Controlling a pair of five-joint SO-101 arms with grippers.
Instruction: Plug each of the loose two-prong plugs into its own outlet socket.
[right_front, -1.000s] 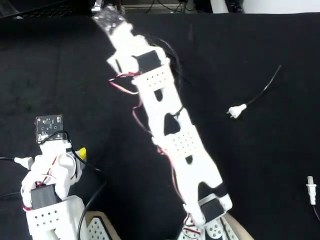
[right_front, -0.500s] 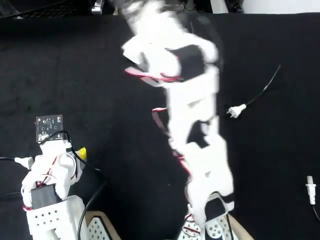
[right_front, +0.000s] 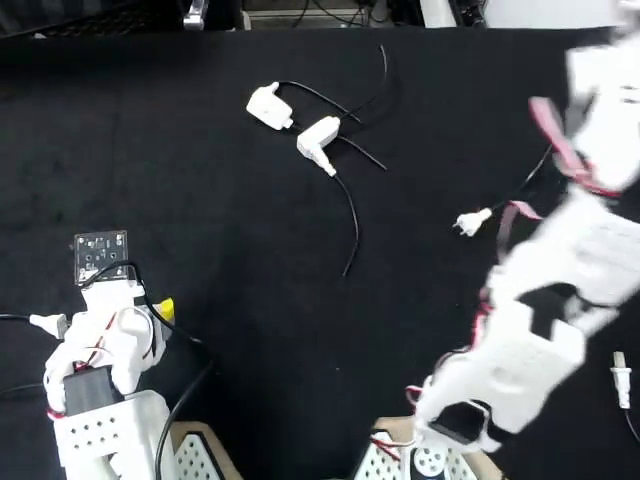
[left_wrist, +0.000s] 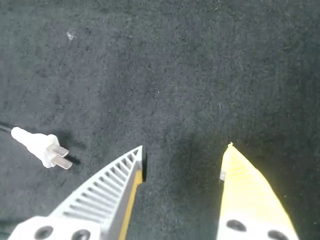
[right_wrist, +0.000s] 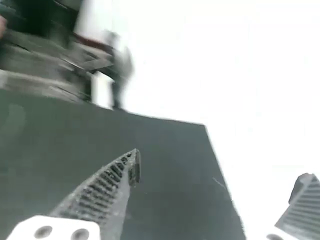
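White plug (right_front: 475, 221) lies diagonal, prongs pointing right; left claw (left_wrist: 182, 155) wide, right claw (right_wrist: 219, 170) wide.

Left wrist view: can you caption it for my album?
Open left gripper over black cloth, white plug alongside.

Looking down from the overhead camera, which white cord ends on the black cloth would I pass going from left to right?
plug near the left edge → white connector block → angled white connector → small two-prong plug → plug at the right edge
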